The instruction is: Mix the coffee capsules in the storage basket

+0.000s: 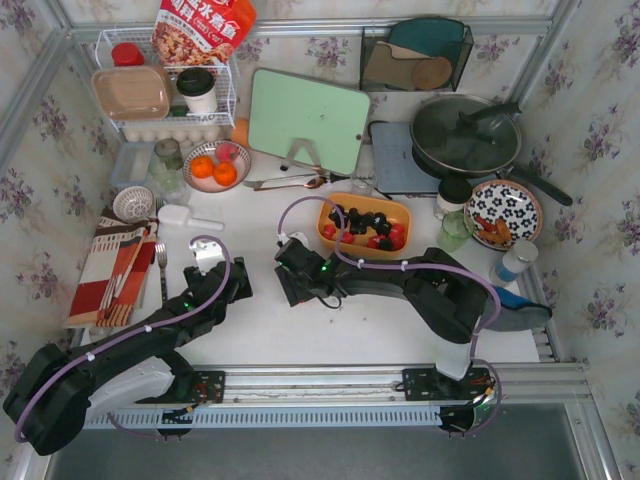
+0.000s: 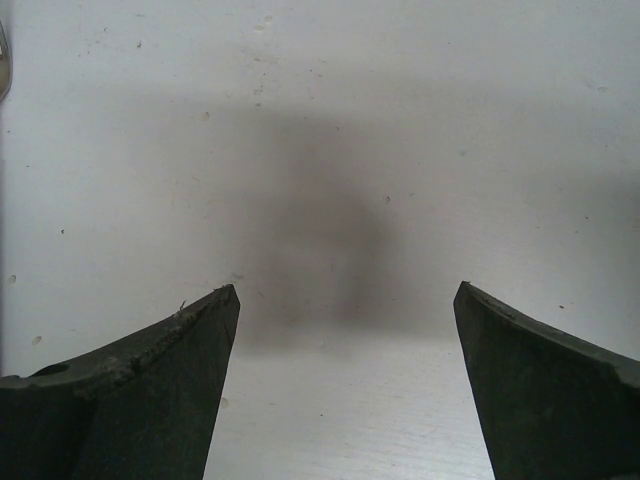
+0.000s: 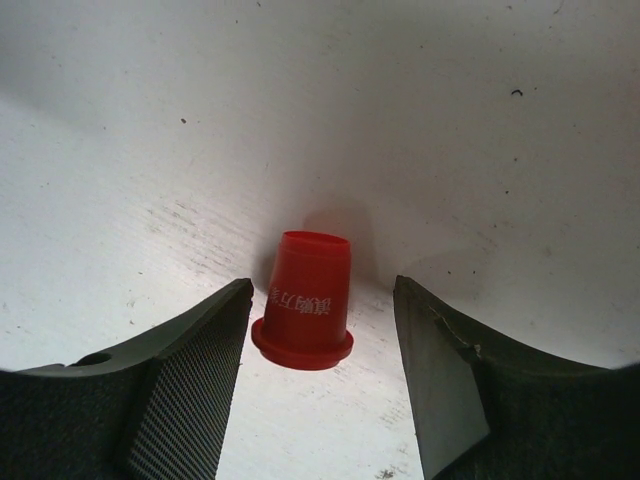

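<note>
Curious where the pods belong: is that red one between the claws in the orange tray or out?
Out. The red capsule sits on the white table between the right gripper's open fingers, touching neither.

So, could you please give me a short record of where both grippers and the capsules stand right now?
left gripper: open above bare table, holding nothing
right gripper: open, fingers either side of one red coffee capsule, gaps on both sides
loose capsule: stands rim-down on the table, outside the basket
storage basket: orange, holding red and black coffee capsules
</note>
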